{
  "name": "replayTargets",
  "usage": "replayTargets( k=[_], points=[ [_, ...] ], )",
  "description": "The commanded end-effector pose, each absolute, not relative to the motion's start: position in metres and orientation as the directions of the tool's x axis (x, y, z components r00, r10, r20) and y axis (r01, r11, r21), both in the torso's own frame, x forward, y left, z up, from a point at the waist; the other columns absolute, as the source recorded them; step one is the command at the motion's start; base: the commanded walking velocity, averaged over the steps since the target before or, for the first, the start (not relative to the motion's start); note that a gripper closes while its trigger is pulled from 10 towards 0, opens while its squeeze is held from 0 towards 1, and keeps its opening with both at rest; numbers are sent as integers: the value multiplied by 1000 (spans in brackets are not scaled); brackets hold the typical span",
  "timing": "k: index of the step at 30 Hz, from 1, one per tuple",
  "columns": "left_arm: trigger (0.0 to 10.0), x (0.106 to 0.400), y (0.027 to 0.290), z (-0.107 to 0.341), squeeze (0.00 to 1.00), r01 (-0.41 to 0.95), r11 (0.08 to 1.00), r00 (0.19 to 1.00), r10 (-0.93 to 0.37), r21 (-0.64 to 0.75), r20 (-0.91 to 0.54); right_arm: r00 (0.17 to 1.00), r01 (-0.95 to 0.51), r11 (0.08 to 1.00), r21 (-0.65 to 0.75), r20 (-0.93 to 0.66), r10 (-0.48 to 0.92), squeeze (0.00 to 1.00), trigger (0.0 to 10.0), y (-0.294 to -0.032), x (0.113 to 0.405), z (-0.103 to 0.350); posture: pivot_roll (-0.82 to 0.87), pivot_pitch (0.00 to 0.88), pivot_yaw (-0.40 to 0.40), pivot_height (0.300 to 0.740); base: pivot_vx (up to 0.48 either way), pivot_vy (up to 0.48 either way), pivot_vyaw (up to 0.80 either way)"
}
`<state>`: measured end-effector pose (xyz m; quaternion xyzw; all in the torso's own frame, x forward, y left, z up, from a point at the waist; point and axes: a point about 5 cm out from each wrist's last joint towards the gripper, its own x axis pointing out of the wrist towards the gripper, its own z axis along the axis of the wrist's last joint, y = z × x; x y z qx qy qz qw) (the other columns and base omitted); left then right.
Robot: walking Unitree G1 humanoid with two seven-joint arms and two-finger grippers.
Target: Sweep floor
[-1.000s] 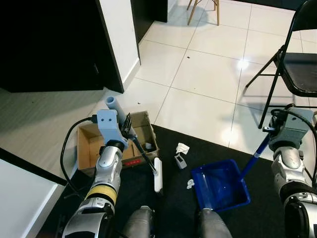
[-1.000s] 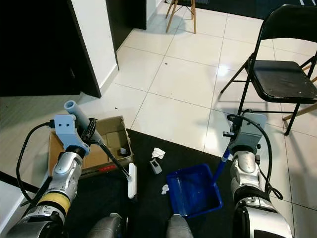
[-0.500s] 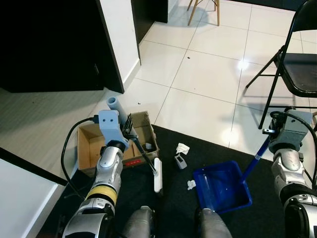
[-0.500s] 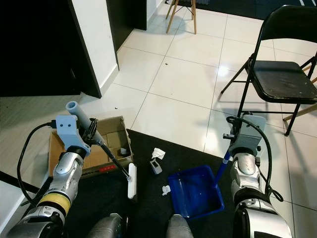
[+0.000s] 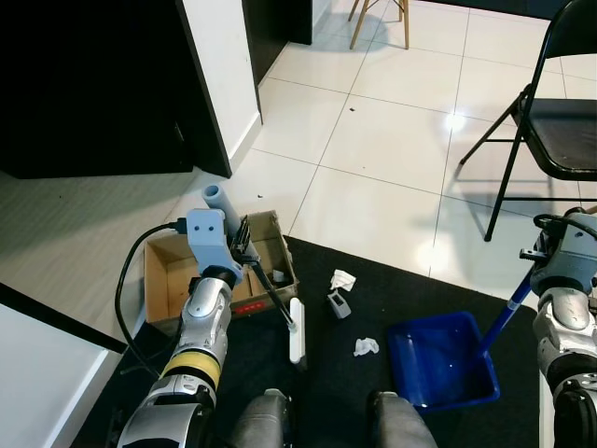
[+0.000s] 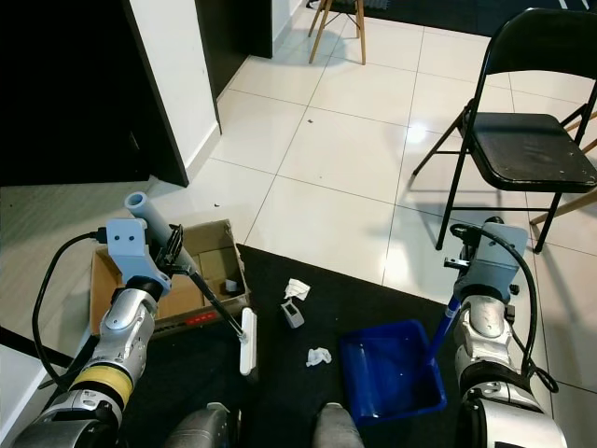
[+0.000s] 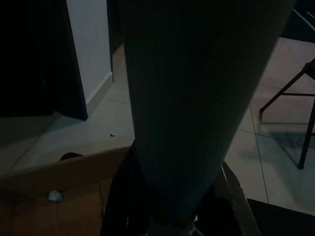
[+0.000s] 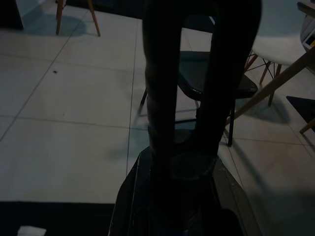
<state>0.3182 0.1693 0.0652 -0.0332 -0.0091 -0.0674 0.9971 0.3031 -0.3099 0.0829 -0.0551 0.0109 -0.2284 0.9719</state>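
I hold the brush in my left hand, the dustpan in my right hand. Next, I'd sweep the paper scrap toward 3 o'clock into the dustpan.

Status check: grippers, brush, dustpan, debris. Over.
Left gripper shut on brush. Right gripper holds blue dustpan handle. Paper scraps on black mat, small grey object nearby.

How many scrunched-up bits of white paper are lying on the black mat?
2. One crumpled paper lies near the mat's far edge, beside a small grey object. The other paper wad lies nearer the robot, just left of the blue dustpan.
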Motion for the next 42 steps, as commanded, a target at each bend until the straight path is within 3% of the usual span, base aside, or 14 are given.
replayTargets(
  k=[1,7,19,26,42],
  points=[
    [10000,312,170,55,0,140,988,990,-142,-70,-18,887,461,881,-107,35,-460,0,10000,-317,303,91,-3,138,23,740,0,0,0],
    [10000,315,169,62,0,152,985,988,-151,-82,12,861,509,860,-48,54,-506,0,10000,-329,309,105,3,145,26,740,0,0,0],
    [10000,317,162,66,0,168,980,986,-165,-106,36,883,468,881,-63,68,-464,0,10000,-323,316,112,12,166,28,740,0,0,0],
    [10000,316,158,69,0,189,975,981,-183,-115,55,886,462,885,-59,72,-458,0,10000,-323,318,115,37,241,38,740,0,0,0],
    [10000,321,161,83,0,191,977,979,-181,-94,98,891,452,887,-94,82,-446,0,10000,-334,319,125,72,320,34,740,0,0,0]
  ],
)
